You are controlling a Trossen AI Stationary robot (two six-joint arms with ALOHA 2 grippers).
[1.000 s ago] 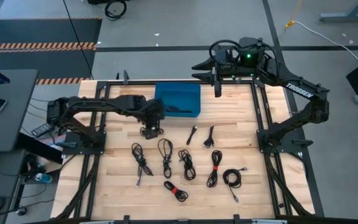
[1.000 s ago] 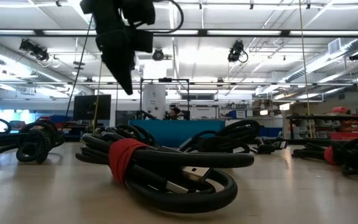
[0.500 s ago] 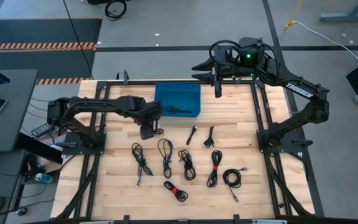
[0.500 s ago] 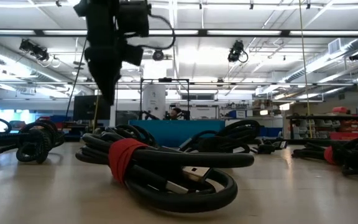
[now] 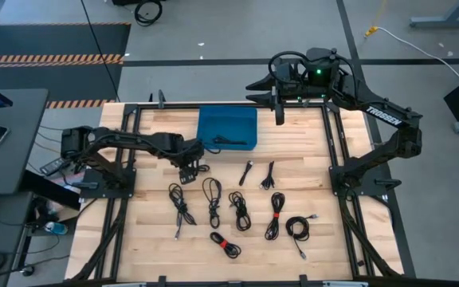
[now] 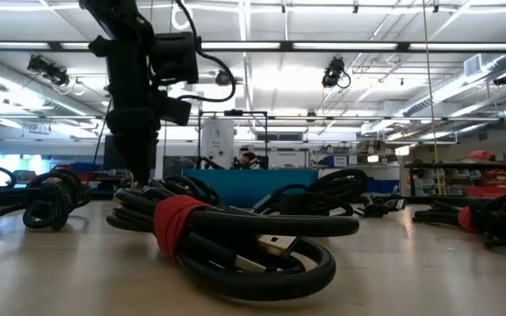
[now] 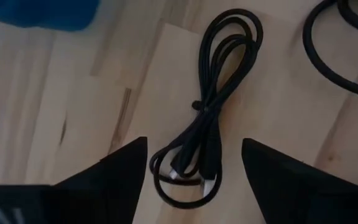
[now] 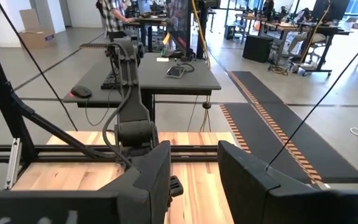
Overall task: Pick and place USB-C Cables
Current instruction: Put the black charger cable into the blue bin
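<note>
Approach step: your left gripper [image 7: 194, 165], fingers spread wide and empty, hovers over the cable [image 7: 211, 118] just below the bin's left corner; you likely next descend and close, while the right gripper [image 8: 194, 171] waits open.

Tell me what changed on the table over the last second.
The left pincer came down and slid left from beside the blue bin, and now hangs open over the cable nearest the bin. It has taken hold of nothing. The cables, the bin and the right arm, parked at the far edge, stayed put.
</note>
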